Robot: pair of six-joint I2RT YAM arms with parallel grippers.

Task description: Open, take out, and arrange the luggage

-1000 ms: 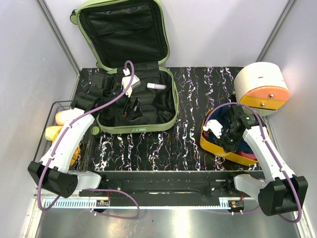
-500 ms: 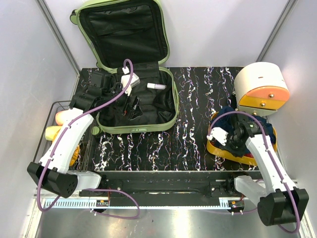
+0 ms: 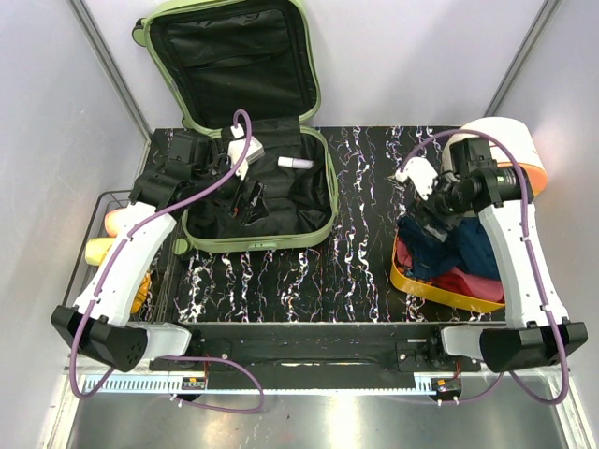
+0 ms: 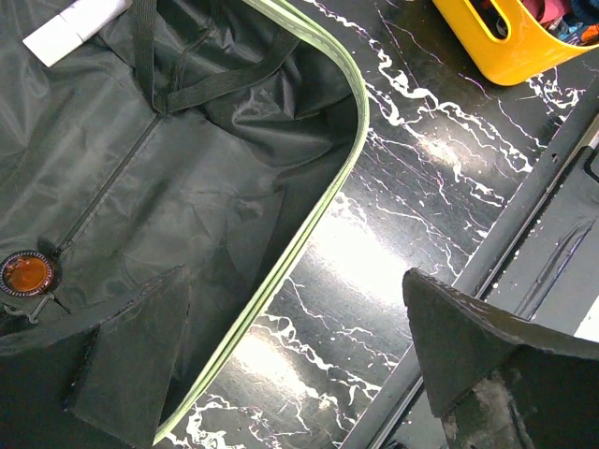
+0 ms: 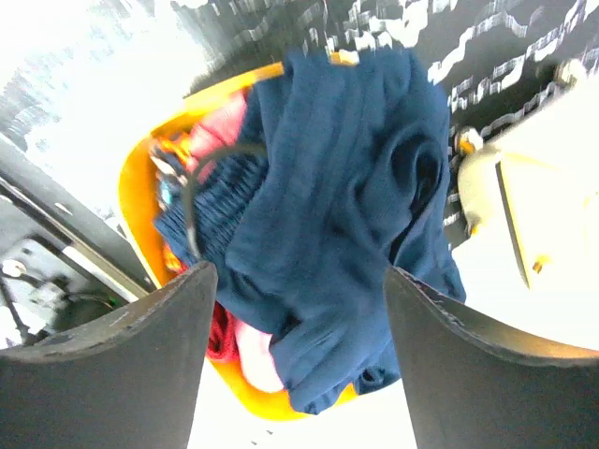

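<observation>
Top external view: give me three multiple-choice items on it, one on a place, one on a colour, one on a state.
1. The pale-green hard-shell suitcase lies on which part of the black marbled table?
A. left half
B. right half
C. near edge, in the middle

2. The plastic tray under the dark-blue cloth is:
A. green
B. yellow-orange
C. white

3. The suitcase is:
A. zipped shut
B. closed and upside down
C. open, lid raised

Answers:
1 A: its shell sits on the table's left side, in front of the left arm.
2 B: the tray's rim shows yellow-orange below the cloth.
3 C: its inside is exposed and the lid stands at the far side.
</observation>
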